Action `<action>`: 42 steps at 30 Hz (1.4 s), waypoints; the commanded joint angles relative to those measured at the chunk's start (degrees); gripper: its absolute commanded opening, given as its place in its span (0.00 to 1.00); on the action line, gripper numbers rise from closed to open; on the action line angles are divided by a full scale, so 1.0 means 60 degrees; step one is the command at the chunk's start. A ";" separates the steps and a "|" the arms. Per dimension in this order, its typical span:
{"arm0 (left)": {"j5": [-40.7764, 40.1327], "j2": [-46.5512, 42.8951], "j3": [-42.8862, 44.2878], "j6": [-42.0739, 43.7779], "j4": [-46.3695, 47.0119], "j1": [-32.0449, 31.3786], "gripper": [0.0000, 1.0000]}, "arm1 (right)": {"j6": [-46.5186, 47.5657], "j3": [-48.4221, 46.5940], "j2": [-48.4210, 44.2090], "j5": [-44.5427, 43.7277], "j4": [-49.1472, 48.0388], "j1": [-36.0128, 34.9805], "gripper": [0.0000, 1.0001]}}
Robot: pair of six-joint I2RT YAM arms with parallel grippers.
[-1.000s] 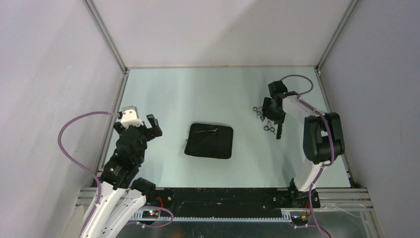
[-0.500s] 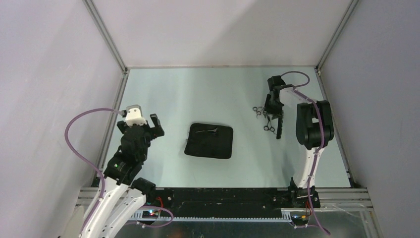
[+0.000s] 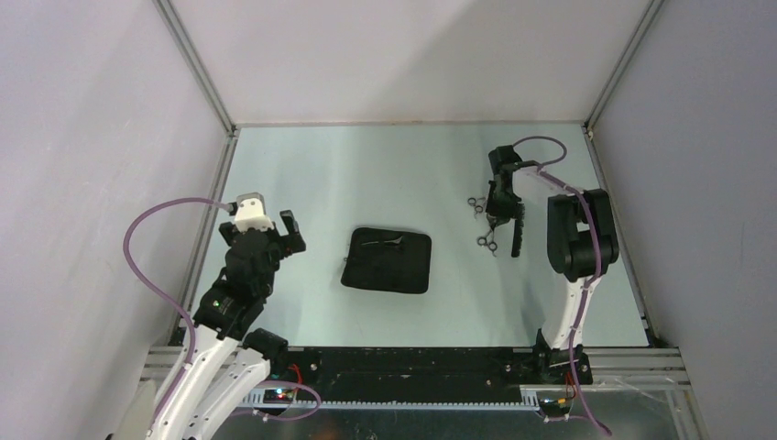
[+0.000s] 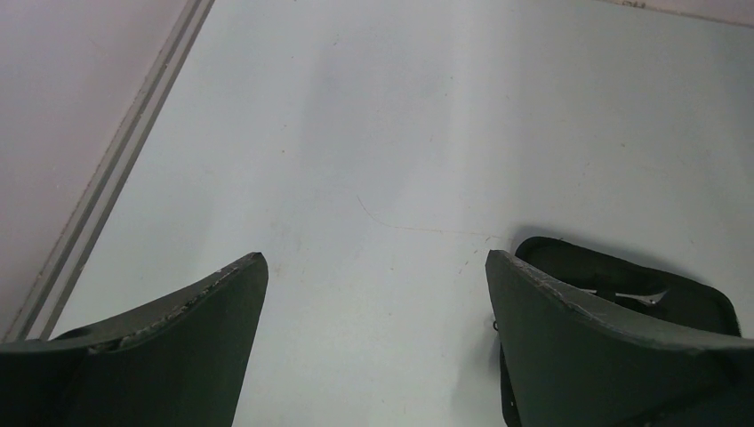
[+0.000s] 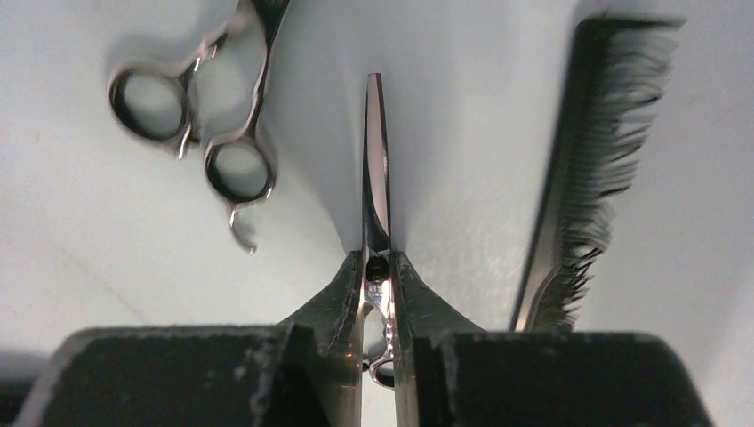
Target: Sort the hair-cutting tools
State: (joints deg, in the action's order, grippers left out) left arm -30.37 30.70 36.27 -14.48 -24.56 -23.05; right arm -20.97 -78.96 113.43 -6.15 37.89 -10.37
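The right gripper [image 5: 378,264] pinches silver metal scissors [image 5: 376,160] at their pivot, blades jutting forward between its fingers; the left gripper [image 4: 375,265] stands spread wide over the counter [image 4: 400,133].

Scissors [image 5: 376,178] gleam as polished metal; comb [image 5: 582,169] looks matt plastic (table [image 5: 462,133] smooth, matt).

A robotics lab cell: a pale table [image 3: 366,174] walled by plain white panels [image 3: 394,55] and aluminium rails [image 3: 195,64].
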 commanded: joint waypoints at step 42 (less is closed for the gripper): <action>0.3494 0.6400 0.1278 -0.3900 -0.0876 -0.2424 0.43 | 0.2362 0.2563 -0.4992 -0.1225 0.0523 -0.6049 0.00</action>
State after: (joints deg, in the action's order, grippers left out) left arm -7.31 66.13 42.24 -35.75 -27.94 -34.89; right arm -9.98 -62.96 84.73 -11.00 42.11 -43.33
